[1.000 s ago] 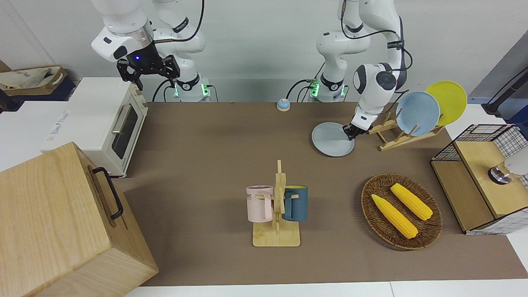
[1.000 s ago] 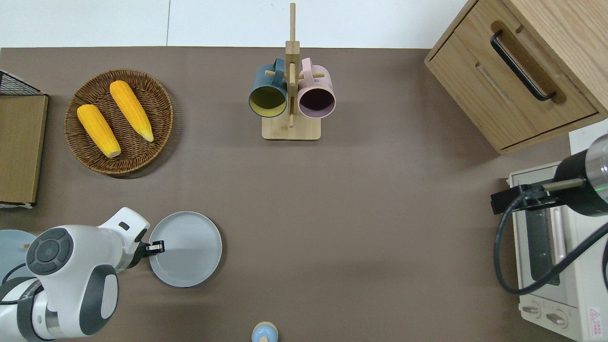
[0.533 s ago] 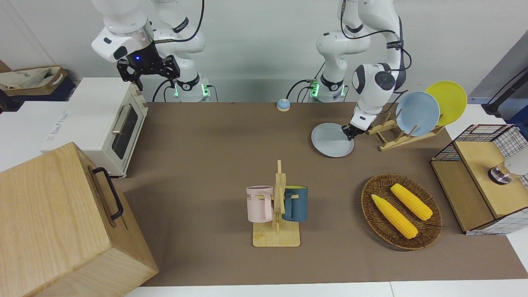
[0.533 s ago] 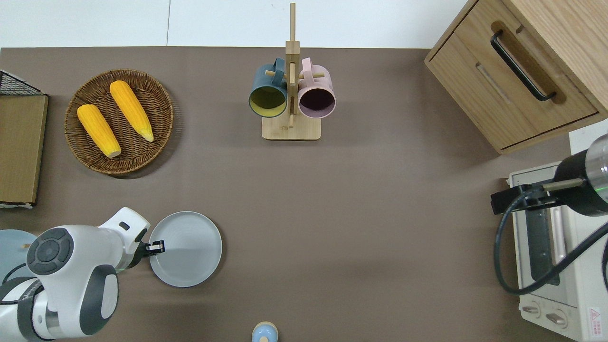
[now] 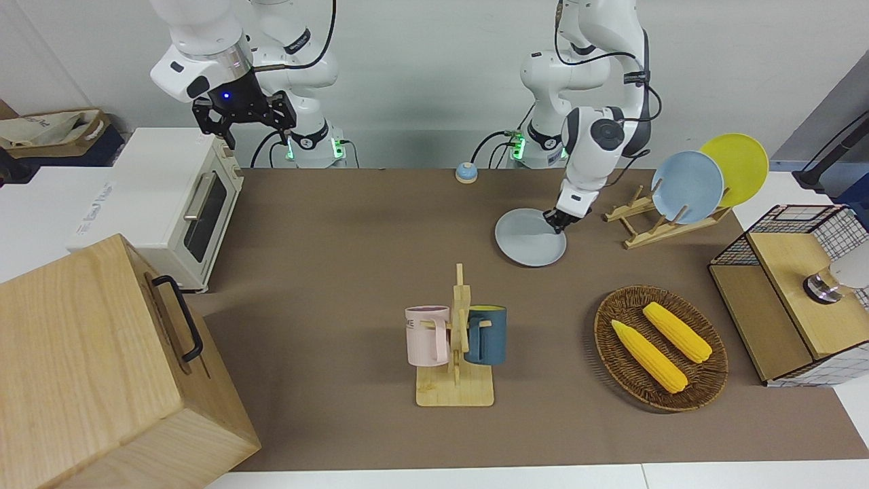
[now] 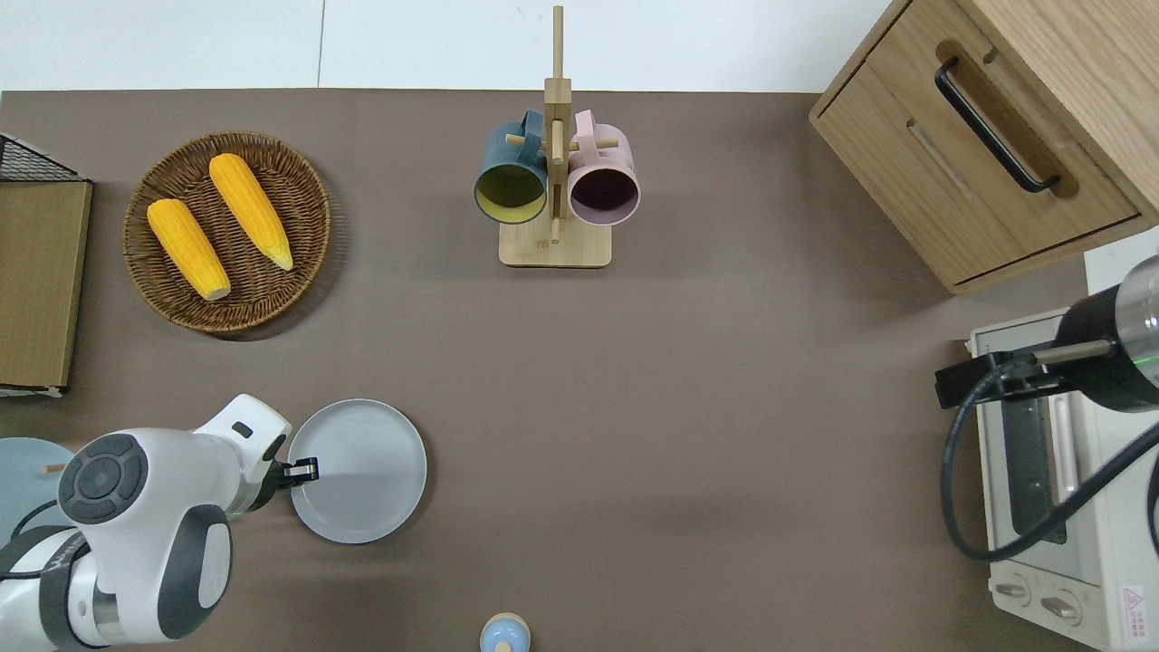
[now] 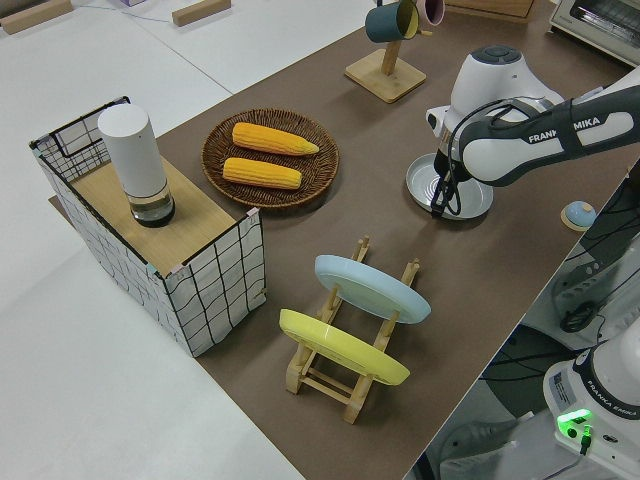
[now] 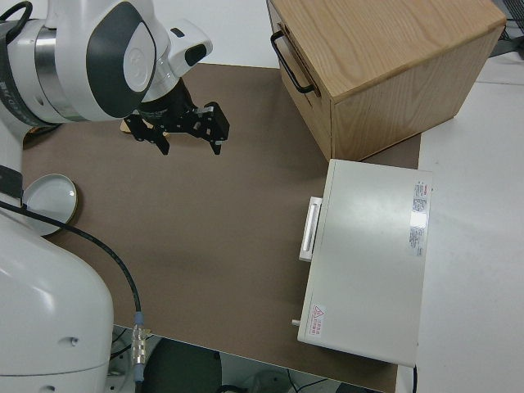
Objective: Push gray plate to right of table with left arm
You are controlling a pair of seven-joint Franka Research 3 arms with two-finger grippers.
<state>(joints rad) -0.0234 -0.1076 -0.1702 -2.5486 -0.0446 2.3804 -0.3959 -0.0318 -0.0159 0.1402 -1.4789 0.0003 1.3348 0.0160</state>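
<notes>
The gray plate (image 5: 530,238) lies flat on the brown table (image 5: 339,224), near the robots and toward the left arm's end; it also shows in the overhead view (image 6: 362,471) and the left side view (image 7: 455,185). My left gripper (image 5: 555,223) is down at the plate's rim, on the edge that faces the left arm's end (image 6: 304,471), with its fingers together and holding nothing. My right gripper (image 5: 243,119), with the blue wrist light, is parked and open.
A wooden dish rack holds a sky-blue plate (image 5: 687,187) and a yellow plate (image 5: 738,166) beside the gray plate. A mug rack (image 5: 456,353), a corn basket (image 5: 660,348), a small bell (image 5: 466,172), a toaster oven (image 5: 173,204) and a wooden cabinet (image 5: 102,367) stand around.
My left gripper and the gray plate have slid together a little toward the right arm's end of the table, away from the dish rack. The right arm has not moved.
</notes>
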